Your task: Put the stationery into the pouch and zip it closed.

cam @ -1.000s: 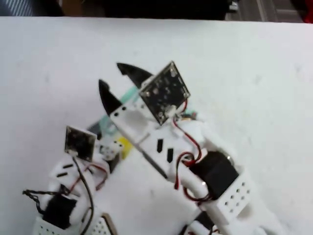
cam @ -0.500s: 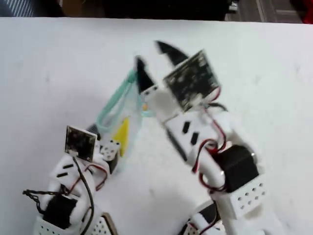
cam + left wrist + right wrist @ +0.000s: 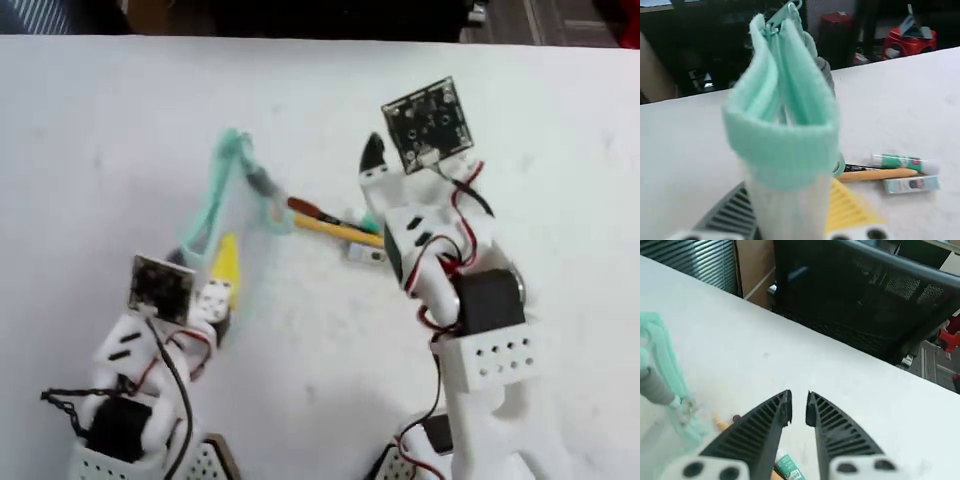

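Clamping the pouch by its near end in the left gripper, we're holding it left of the worktop's centre, pointing at the far edge. Right gripper is hovering over mid-worktop, jaws a crack apart, gripping nothing. Yellow pencil, pen, glue stick and small box are lying outside the pouch, just beside it.

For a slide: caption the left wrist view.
Left claw grips the mint pouch; pencil, glue stick and small box lie nearby on the table.
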{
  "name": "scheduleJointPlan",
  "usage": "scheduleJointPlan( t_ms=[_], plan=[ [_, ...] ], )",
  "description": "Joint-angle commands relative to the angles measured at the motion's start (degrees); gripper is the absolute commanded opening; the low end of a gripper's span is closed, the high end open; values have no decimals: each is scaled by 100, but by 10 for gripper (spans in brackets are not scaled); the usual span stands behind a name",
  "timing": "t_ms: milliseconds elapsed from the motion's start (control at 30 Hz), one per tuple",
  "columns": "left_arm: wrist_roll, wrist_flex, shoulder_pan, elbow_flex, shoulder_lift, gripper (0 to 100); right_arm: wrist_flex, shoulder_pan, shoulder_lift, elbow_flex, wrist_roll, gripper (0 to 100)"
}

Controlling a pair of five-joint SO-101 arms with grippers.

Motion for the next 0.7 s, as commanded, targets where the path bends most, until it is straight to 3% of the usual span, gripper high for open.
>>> scheduleJointPlan(
  t_ms=[0, 233, 500, 667],
  plan=[
    [132, -308, -927, -431, -84, 23, -303, -48, 365, 53, 536, 45],
    [1785, -299, -2220, -571, -84, 23, -488, -321, 2519, -510, 853, 45],
    [1776, -299, -2246, -554, -84, 23, -453, -1086, 4910, -1732, 862, 51],
    [1776, -299, -2246, -545, -84, 23, 321, -1209, 6202, -2901, 862, 159]
  ],
)
